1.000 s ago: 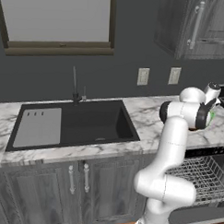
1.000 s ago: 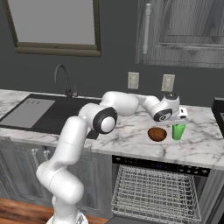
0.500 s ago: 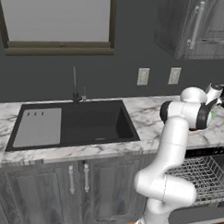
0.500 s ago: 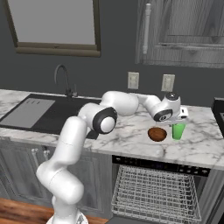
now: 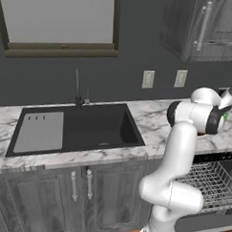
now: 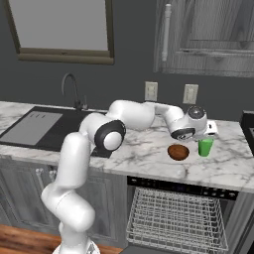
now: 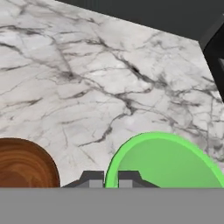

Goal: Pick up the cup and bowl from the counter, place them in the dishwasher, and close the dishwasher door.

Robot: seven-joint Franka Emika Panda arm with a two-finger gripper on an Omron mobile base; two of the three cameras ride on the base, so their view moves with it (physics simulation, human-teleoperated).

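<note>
Right base view, left to right. Black sink basin [image 6: 54, 130] set into the white marble counter [image 6: 144, 151] at far left, with a dark curved faucet [image 6: 73, 91] behind it. The white arm runs from lower left up and across the counter to the right. Two wall outlets [image 6: 150, 91] on the dark wall above the counter.

Reddish-brown bowl [image 6: 178, 152] sits upright on the counter, right of centre. Just beside it to the right hangs the bright green cup [image 6: 205, 147], upright just off the counter; bowl and cup are close, but whether they touch cannot be told. The hand [image 6: 211, 134] is directly over the cup's rim.

Below the counter edge: dishwasher [image 6: 181, 191] with its black top strip, white wire rack [image 6: 176, 223] pulled out. The dishwasher door is not clearly visible here.

Hand view, left to right. Edge of the wood-grain bowl [image 7: 24, 164] at lower left, then the hand [image 7: 111, 180], then the cup [image 7: 168, 162] at lower centre-right with its round mouth open to the camera. The two fingertips [image 7: 92, 179] are pressed nearly together, one either side of the cup's near rim wall: the hand is pinching the cup by its rim. Veined marble beyond.

Left base view: the sink [image 5: 76, 130] at left, the arm at right, a sliver of green [image 5: 226, 113] behind the forearm at the far right edge.
</note>
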